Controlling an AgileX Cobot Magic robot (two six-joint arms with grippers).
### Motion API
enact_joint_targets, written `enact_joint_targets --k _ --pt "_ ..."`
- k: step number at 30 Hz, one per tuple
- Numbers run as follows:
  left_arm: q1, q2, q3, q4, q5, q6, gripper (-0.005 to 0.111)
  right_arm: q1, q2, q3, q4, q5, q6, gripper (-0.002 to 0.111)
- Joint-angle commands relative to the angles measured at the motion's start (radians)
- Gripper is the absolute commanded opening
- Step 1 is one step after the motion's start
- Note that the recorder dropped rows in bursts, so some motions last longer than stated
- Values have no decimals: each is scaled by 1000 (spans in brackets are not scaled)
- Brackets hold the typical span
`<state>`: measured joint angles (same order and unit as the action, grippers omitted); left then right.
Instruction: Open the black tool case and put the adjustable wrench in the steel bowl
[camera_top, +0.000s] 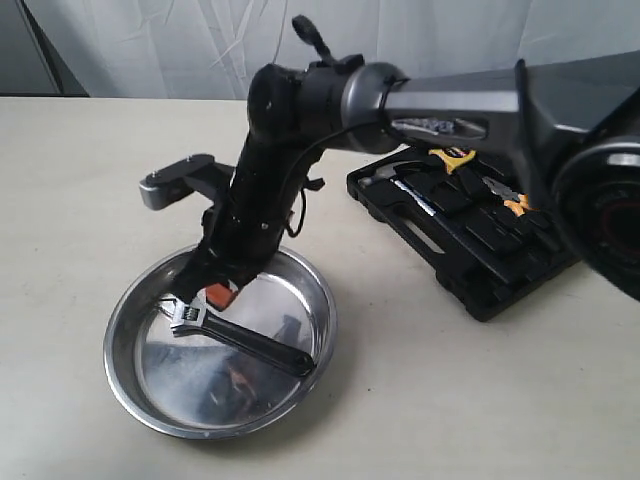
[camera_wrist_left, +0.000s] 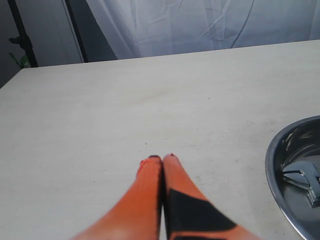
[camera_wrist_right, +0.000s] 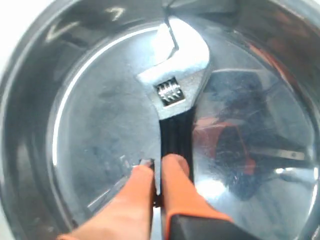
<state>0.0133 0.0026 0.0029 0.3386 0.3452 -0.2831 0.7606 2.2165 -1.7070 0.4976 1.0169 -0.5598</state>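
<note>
Steel bowl (camera_top: 305, 300) holds the adjustable wrench (camera_top: 240, 340). Our right gripper (camera_wrist_right: 158, 167) hovers above its handle, fingers nearly together (seemingly clasping nothing), so we'd lift straight up. The left gripper (camera_wrist_left: 161, 159) is closed.

The adjustable wrench (camera_top: 240, 338) lies inside the steel bowl (camera_top: 112, 352), across its bottom. Its silver head (camera_wrist_right: 175, 80) is near one sloped side and its black handle reaches toward the opposite side. The shiny round bowl stands on the counter. The black tool case (camera_top: 445, 275) lies open beside it, not touching.
</note>
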Motion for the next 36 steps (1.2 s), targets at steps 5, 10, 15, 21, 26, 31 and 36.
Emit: enact_joint_targets --k 5,10,15,21,26,31,36 --pt "4 -3 -3 4 -5 -2 0 -3 -291 -3 0 110 14 -1" --pt "4 -3 -3 4 -5 -2 0 -3 -483 -3 -53 162 75 -1" --pt "4 -3 -3 4 -5 -2 0 -3 -662 0 -178 204 199 -1" --pt "4 -3 -3 4 -5 -2 0 -3 -879 177 -200 204 297 -1" --pt "4 -3 -3 4 -5 -2 0 -3 -1038 326 -190 204 362 -1" --pt "4 -3 -3 4 -5 -2 0 -3 -1109 345 -170 204 380 -1" --pt "4 -3 -3 4 -5 -2 0 -3 -1152 347 -203 162 389 -1"
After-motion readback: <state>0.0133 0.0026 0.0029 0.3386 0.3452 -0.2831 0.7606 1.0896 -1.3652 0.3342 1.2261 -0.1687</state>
